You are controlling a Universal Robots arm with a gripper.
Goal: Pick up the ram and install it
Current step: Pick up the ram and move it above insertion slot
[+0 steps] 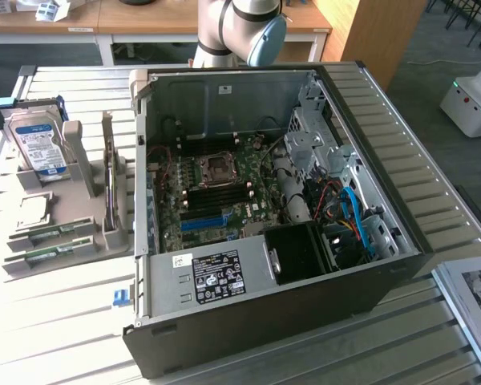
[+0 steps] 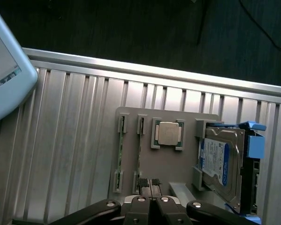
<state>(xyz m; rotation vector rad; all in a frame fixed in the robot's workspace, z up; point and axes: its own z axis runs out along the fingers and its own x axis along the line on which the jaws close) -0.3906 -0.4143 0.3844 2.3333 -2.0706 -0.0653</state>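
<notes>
Two long, thin green ram sticks (image 1: 52,234), slotted side by side in grey tray (image 1: 104,241); gripper (image 2: 148,182) just over one, pinched fully closed, nothing held.

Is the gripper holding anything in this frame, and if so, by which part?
Nothing is held. The gripper is shut, fingertips together and empty, above the grey tray, where the ram sticks lie in their slots.

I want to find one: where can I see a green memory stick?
Two green memory sticks lie side by side in the grey holder at the exterior view's left, next to the square chip.
</notes>
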